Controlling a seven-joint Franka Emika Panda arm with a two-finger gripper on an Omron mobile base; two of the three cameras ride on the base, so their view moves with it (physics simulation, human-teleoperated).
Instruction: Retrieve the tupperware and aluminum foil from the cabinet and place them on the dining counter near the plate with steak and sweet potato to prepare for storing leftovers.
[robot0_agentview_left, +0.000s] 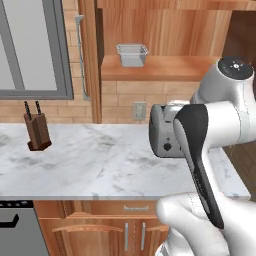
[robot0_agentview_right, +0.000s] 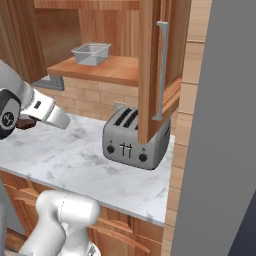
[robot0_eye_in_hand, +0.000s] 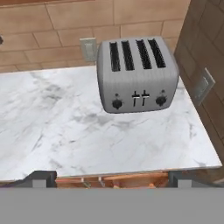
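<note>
The tupperware (robot0_agentview_left: 132, 55) (robot0_agentview_right: 91, 53), a small translucent grey tub, stands upright on the wooden shelf of the open cabinet (robot0_agentview_left: 160, 70) (robot0_agentview_right: 112, 70). In the hand view my gripper (robot0_eye_in_hand: 111, 180) is open, its two dark fingertips (robot0_eye_in_hand: 43, 177) far apart with nothing between them. It hovers above the front edge of the marble worktop and looks down at the silver toaster (robot0_eye_in_hand: 138, 74), well below the cabinet shelf. The aluminum foil, the dining counter and the plate are out of view.
The toaster (robot0_agentview_left: 162, 132) (robot0_agentview_right: 135, 139) sits on the marble worktop (robot0_agentview_left: 90, 160) (robot0_agentview_right: 70, 160) under the cabinet. A cabinet door (robot0_agentview_right: 152, 70) hangs open above the toaster. A knife block (robot0_agentview_left: 37, 131) stands at the left near a window. A wall closes the right side.
</note>
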